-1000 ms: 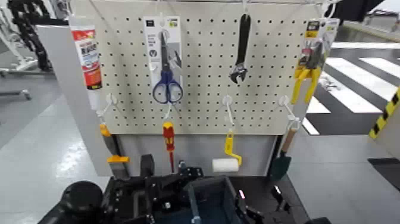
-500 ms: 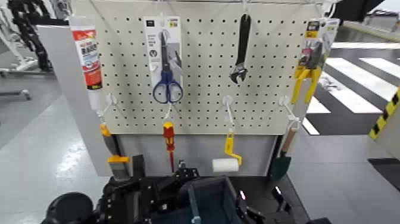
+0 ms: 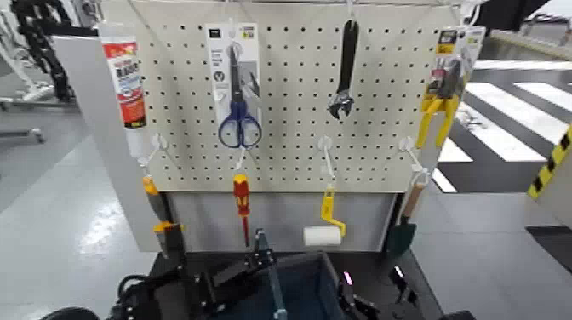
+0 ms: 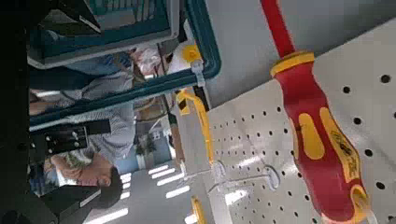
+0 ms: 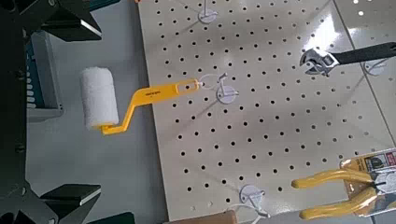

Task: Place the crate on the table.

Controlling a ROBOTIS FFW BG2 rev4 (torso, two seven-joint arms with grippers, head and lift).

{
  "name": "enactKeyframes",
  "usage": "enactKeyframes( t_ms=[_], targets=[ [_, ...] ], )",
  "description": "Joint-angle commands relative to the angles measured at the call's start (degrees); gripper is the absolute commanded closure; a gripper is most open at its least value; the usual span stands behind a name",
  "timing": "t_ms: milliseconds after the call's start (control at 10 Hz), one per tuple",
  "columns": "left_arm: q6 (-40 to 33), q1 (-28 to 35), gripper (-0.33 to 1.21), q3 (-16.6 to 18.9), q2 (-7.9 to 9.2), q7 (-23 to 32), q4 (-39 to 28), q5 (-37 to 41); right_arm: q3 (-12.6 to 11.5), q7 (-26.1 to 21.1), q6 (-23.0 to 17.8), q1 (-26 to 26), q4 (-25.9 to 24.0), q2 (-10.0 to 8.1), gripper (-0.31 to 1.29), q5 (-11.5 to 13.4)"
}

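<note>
1. The crate (image 3: 298, 289) sits low in my head view, centred just in front of the table's (image 3: 387, 281) back edge, below the pegboard (image 3: 289, 94). Its base rests on the tabletop.
2. The left gripper (image 3: 223, 277) is above the crate's left part and the right gripper (image 3: 353, 300) is at its right wall. Both pincers are apart.
3. Risk: the screwdriver (image 3: 242, 197) and paint roller (image 3: 323, 234) hang just above the crate's far rim, so any forward drift could snag them.
5. Risk: releasing before contact would drop it.
</note>
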Motion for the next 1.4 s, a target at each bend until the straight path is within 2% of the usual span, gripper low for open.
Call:
enactKeyframes(
  t_ms=[100, 200, 400, 600, 900, 1100, 1200, 1300, 1400],
  targets=[
    [-2.05, 5.46, 0.11, 5.69, -1.11, 2.18, -9.62, -10.04, -0.09, 0.09, 0.02, 0.00, -0.12, 0.05, 0.15, 0.00],
    [-3.72, 6.78, 0.11, 6.48, -1.20, 2.18, -12.61, -14.00, -0.09, 0.09, 0.28, 0.00, -0.21, -0.03, 0.15, 0.00],
    [-11.46, 10.03, 0.11, 6.04, -1.29, -0.55, -16.74, -23.67, -0.09, 0.18, 0.28, 0.00, -0.29, -0.03, 0.15, 0.09],
    [-23.94, 14.51, 0.11, 4.29, -1.03, -1.69, -19.82, -33.42, -0.18, 0.27, 0.37, 0.00, -0.29, -0.03, 0.15, 0.09],
    [-40.55, 21.11, 0.11, 3.05, -1.99, 0.68, -22.72, -49.15, -0.45, 0.35, 0.55, 0.09, -0.73, -0.03, 0.15, 0.44],
    [-54.52, 26.91, 0.11, 3.41, -5.77, 5.34, -21.84, -61.11, -0.62, 0.35, 0.55, 0.18, -0.91, -0.03, 0.15, 0.62],
    [-60.06, 28.84, 0.11, 4.55, -8.94, 6.04, -20.87, -66.21, -0.71, 0.35, 0.55, 0.35, -1.08, -0.03, 0.15, 0.70],
    [-64.89, 29.81, 0.11, 4.90, -10.08, 7.10, -19.38, -69.46, -0.89, 0.35, 0.55, 0.44, -1.26, 0.05, 0.15, 0.88],
    [-67.00, 31.04, 0.11, 4.55, -10.34, 9.47, -18.76, -71.48, -0.97, 0.35, 0.63, 0.53, -1.44, 0.05, 0.15, 0.97]
  ],
)
